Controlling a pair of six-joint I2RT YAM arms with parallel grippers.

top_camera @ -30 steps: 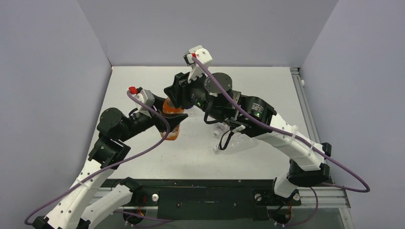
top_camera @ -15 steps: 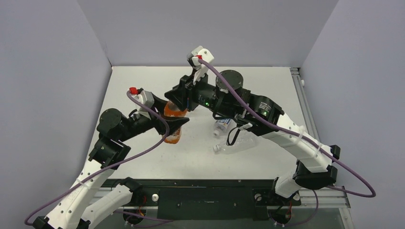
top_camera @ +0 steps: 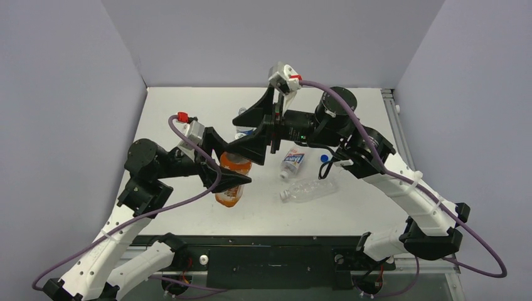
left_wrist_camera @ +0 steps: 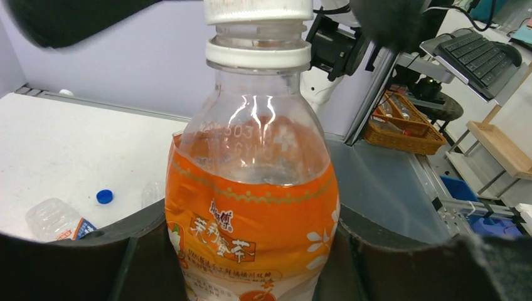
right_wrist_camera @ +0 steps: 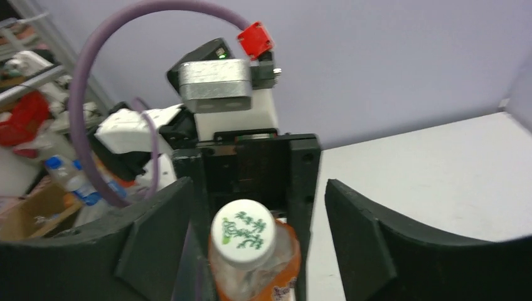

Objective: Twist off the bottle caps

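My left gripper is shut on the orange-labelled bottle and holds it upright above the table. Its white cap, printed with green, sits on the neck above a white ring. My right gripper hangs over the cap with its fingers spread wide, and the cap sits in the gap without touching them. A loose blue cap lies on the table.
A short bottle with a blue-white label and a plain clear bottle lie on the white table to the right of the held bottle. Grey walls enclose the left, back and right sides.
My right gripper was shut on the orange bottle's cap. It has let go, opened wide and drawn back to the right. My left arm has shifted the bottle slightly nearer.
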